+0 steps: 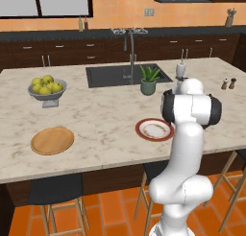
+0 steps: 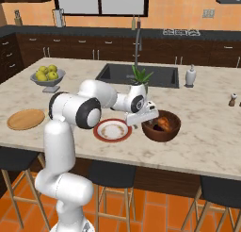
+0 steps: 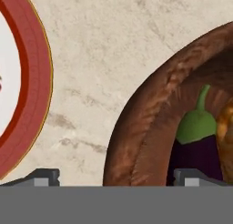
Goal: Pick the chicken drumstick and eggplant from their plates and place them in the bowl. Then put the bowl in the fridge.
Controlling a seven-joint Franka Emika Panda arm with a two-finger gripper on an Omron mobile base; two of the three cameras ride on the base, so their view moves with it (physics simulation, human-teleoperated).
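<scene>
A dark reddish-brown bowl (image 2: 161,126) with a wood-grained wall sits on the marble island counter (image 2: 212,132), holding the purple, green-capped eggplant (image 3: 199,141) and the orange-brown chicken drumstick (image 2: 164,122). Just left of the bowl lies the bare red-rimmed white plate (image 2: 112,130). The gripper (image 3: 113,175) hangs over the bowl's left rim, jaws spread wide, grasping nothing.

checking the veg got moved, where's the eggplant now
In the hand view the eggplant lies inside the bowl, beside the chicken drumstick; that bowl sits right of the red-rimmed plate.
</scene>
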